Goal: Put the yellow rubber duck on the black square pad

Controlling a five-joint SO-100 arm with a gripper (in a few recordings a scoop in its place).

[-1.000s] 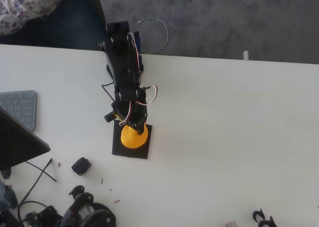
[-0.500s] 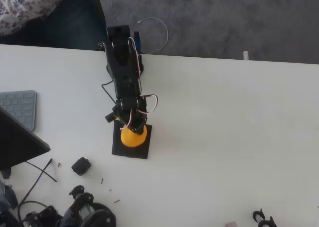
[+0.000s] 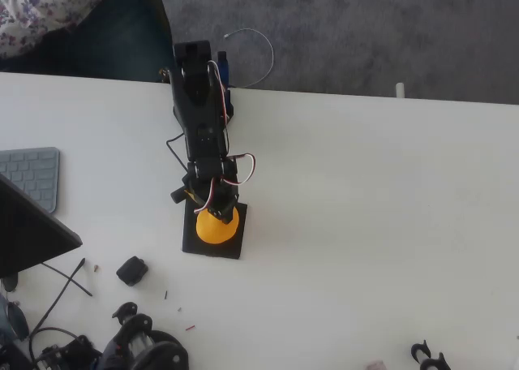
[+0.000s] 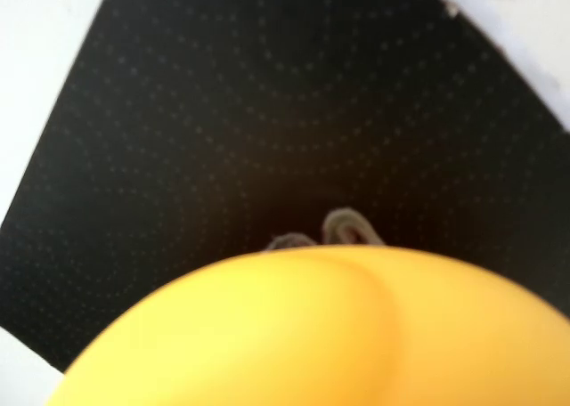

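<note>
Yellow rubber duck [image 3: 216,228], rounded and glossy, over the black square pad [image 3: 231,246].

A smooth, softly glossy yellow rubber duck [image 4: 312,335] sits above the matt black square pad [image 4: 267,130], whose surface carries faint dotted rings and a small greyish mark. The white table [image 3: 365,224] looks smooth with a dull sheen; the black arm [image 3: 199,118] appears hard plastic; the grey floor [image 3: 365,29] resembles rough carpet.
</note>
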